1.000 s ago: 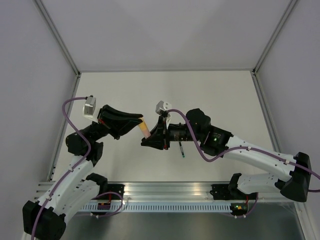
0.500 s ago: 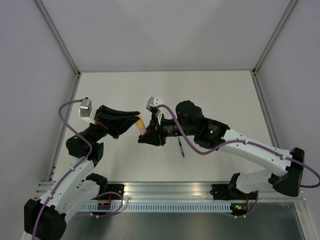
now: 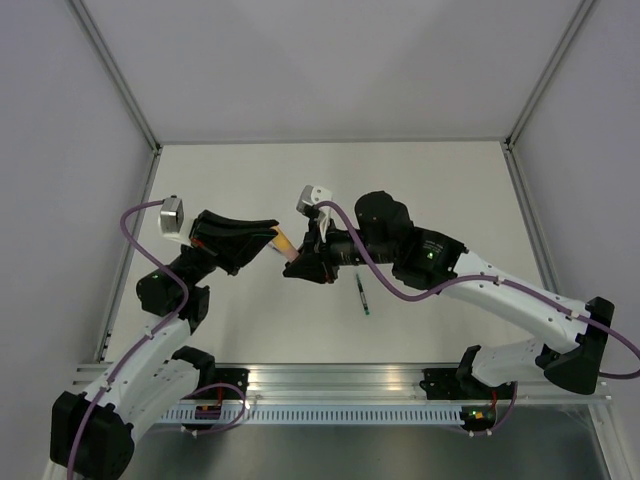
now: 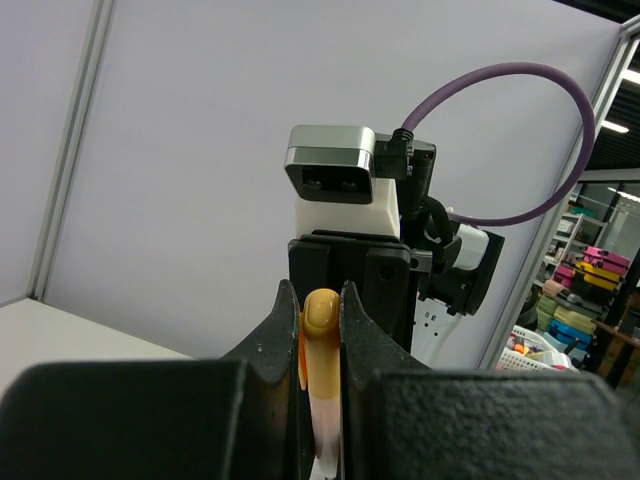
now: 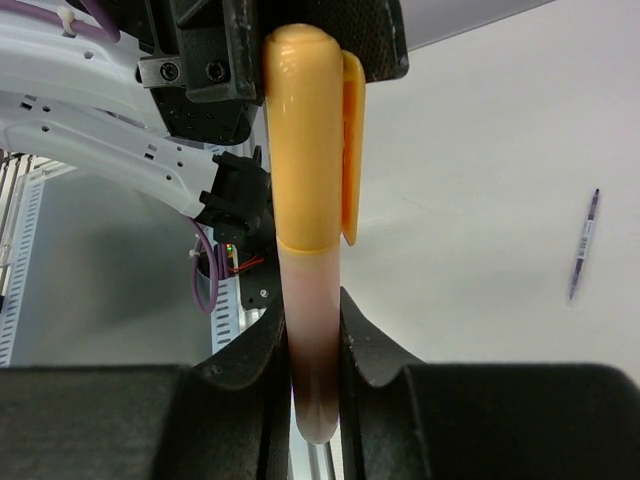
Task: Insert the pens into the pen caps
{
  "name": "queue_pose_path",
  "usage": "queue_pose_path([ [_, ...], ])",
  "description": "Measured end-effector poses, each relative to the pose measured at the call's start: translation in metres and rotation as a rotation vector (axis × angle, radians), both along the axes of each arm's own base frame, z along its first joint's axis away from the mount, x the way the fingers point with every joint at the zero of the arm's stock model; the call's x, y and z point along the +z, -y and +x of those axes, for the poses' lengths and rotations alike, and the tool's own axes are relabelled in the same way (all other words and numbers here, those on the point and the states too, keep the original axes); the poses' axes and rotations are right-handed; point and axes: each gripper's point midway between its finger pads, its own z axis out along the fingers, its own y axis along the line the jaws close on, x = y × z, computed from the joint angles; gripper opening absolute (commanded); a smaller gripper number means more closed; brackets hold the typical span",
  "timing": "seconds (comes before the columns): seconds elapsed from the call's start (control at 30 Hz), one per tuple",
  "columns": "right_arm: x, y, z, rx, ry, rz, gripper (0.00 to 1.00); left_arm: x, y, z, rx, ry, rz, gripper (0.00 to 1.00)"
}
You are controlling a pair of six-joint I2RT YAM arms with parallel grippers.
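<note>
**Orange pen and cap held between both grippers; dark pen on the table**

Top external view: The left gripper (image 3: 278,240) and right gripper (image 3: 297,265) meet tip to tip above the table (image 3: 420,180). The orange-yellow cap (image 3: 283,242) and the pale orange pen (image 3: 292,256) sit between them, too small here to judge how they seat. The dark pen (image 3: 363,297) lies flat on the table, apart from both grippers, below the right forearm.

Left wrist view: The left gripper's fingers (image 4: 285,330) are narrowed onto the orange-yellow cap (image 4: 322,312), touching it on both sides. Pale barrel (image 4: 328,425) shows beneath the cap in the gap. The right arm's wrist camera (image 4: 330,178) faces this view from just behind.

Right wrist view: The right gripper (image 5: 312,330) clamps the pale orange pen (image 5: 312,385) by its barrel. The orange-yellow cap (image 5: 305,140) covers the pen's upper part, its rounded end lying between the left gripper's dark fingers (image 5: 235,40). The dark pen (image 5: 582,245) rests on the table well to the right.
</note>
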Motion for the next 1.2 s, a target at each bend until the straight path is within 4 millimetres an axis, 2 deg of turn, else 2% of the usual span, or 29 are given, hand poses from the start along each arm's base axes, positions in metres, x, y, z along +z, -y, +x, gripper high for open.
queue_pose_path([
  [0.43,0.006,0.005,0.007,-0.021,0.003,0.005,0.00,-0.007,-0.002,0.005,0.008,-0.033,-0.018,0.02],
  [0.77,0.033,0.009,0.024,-0.064,0.027,0.047,0.00,-0.013,-0.007,0.015,0.043,-0.073,-0.055,0.02],
  [0.8,0.036,0.009,0.026,-0.065,0.029,0.052,0.00,-0.013,-0.007,0.016,0.043,-0.076,-0.057,0.09],
  [0.83,0.036,0.009,0.026,-0.065,0.027,0.054,0.00,-0.012,-0.007,0.016,0.044,-0.077,-0.057,0.23],
  [0.87,0.037,0.009,0.027,-0.066,0.026,0.056,0.00,-0.010,-0.007,0.017,0.045,-0.080,-0.056,0.49],
  [0.9,0.039,0.008,0.028,-0.068,0.030,0.065,0.00,-0.008,-0.006,0.016,0.043,-0.078,-0.042,0.55],
  [1.0,0.069,-0.003,0.042,-0.096,0.114,0.185,0.00,-0.016,0.016,0.004,-0.054,-0.115,0.107,0.69],
  [1.07,0.075,-0.002,0.049,-0.124,0.153,0.225,0.00,-0.009,0.021,0.006,-0.058,-0.132,0.166,0.78],
  [1.13,0.067,0.005,0.051,-0.143,0.173,0.240,0.00,0.006,0.022,0.010,-0.033,-0.133,0.213,0.83],
  [1.2,0.044,0.016,0.050,-0.163,0.159,0.212,0.00,0.024,0.021,0.013,0.004,-0.111,0.247,0.93],
])
